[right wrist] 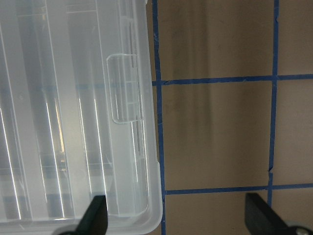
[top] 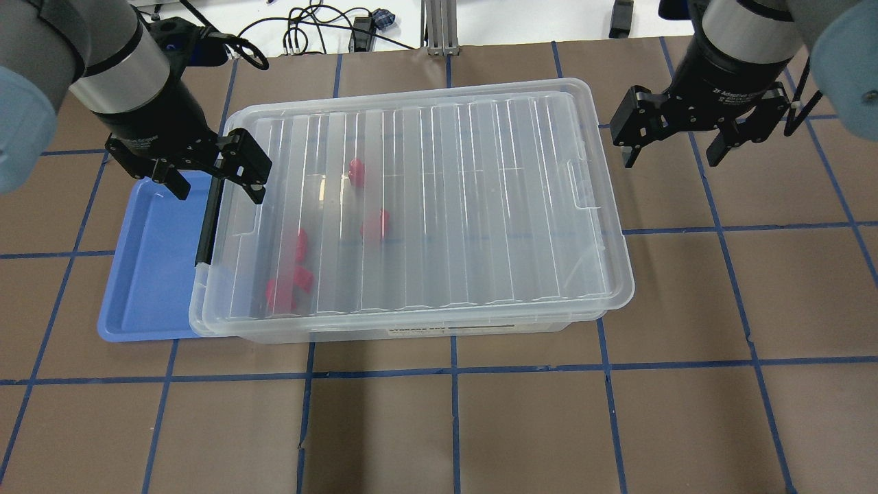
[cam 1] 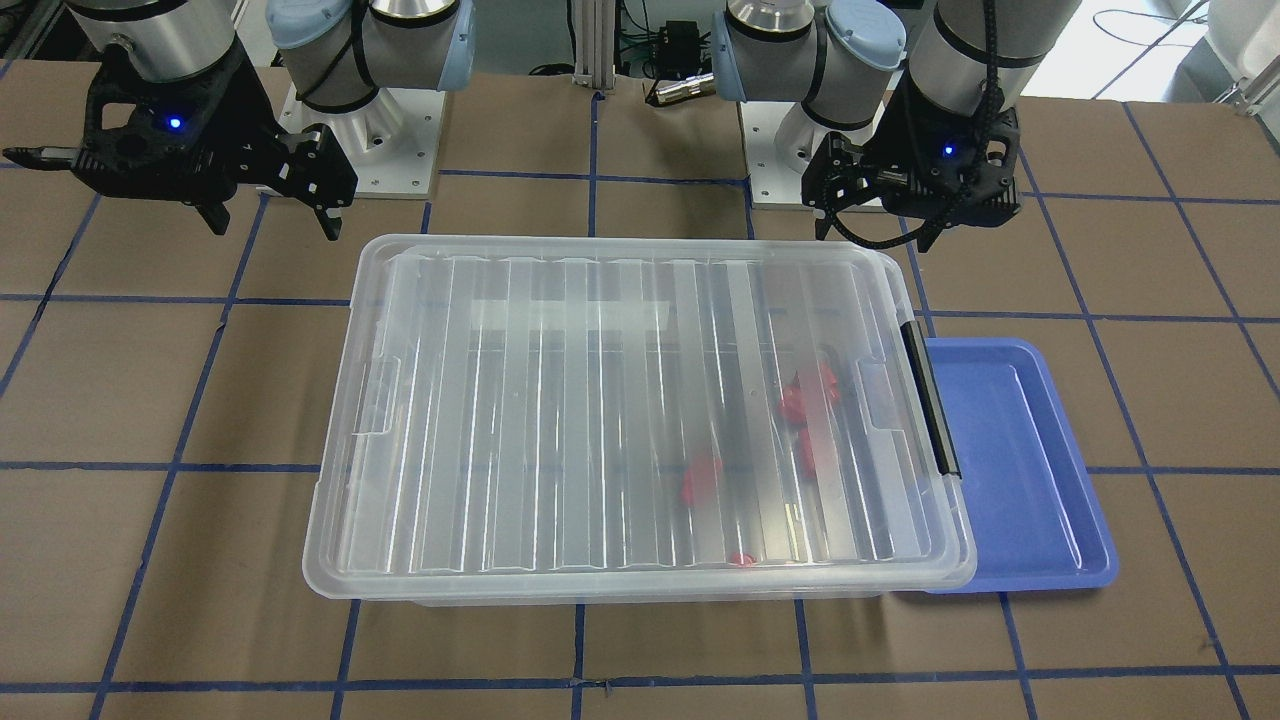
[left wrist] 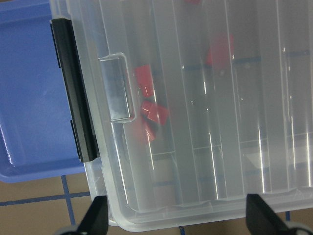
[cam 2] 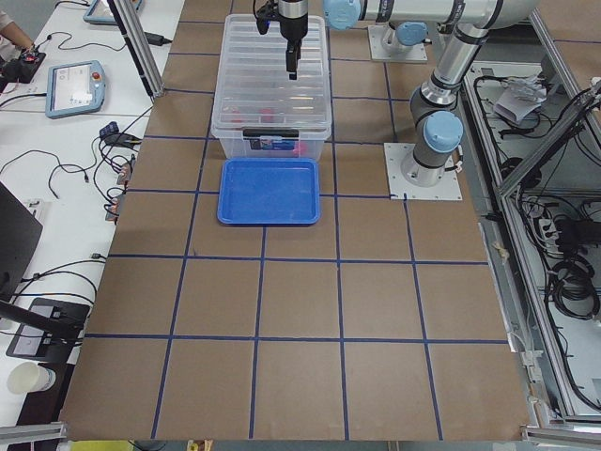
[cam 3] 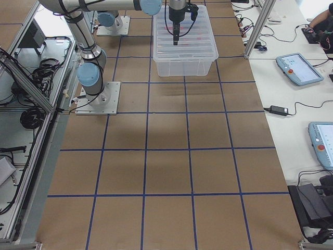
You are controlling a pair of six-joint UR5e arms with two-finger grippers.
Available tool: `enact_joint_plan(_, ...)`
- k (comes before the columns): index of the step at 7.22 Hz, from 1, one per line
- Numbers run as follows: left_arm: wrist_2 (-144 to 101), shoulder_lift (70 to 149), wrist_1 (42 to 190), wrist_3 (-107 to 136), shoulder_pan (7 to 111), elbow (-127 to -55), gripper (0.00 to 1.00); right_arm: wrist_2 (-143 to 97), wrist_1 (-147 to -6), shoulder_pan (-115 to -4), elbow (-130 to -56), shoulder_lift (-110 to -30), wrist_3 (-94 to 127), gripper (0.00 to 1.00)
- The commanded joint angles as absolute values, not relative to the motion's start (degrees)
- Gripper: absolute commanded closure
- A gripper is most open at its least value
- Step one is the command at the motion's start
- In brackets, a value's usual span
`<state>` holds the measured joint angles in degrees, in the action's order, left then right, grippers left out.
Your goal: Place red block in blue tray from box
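The brown bench [top: 686, 425] with blue tape lines is nearest. Next comes the box [top: 480, 206], a big clear one with its ribbed lid shut on top. Through the lid a red block [top: 376, 224] shows, lying on the box floor. A few more red ones lie closer to the end with the black latch [top: 209, 219]. Just beside that end sits the blue tray [top: 147, 274], and the box rim hides its edge. The left claw [top: 218, 191] hangs above the latch end, wide open and holding nothing. Across from it, the right claw [top: 672, 159] hangs over the bench by the other end of the box, also wide open with nothing in it
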<state>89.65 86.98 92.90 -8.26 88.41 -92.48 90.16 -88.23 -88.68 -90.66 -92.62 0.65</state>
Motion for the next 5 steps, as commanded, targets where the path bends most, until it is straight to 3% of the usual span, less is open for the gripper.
enact_joint_plan(1,89.65,87.01,92.9,-8.26,88.42,-92.63,0.0,90.26,-88.24,-88.68,-90.79,-92.81,0.79,0.0)
enact_joint_plan(5,89.56,86.93,92.9,-8.26,88.42,-92.64,0.0,91.05,-87.54,-88.68,-90.79,-92.73,0.79,0.0)
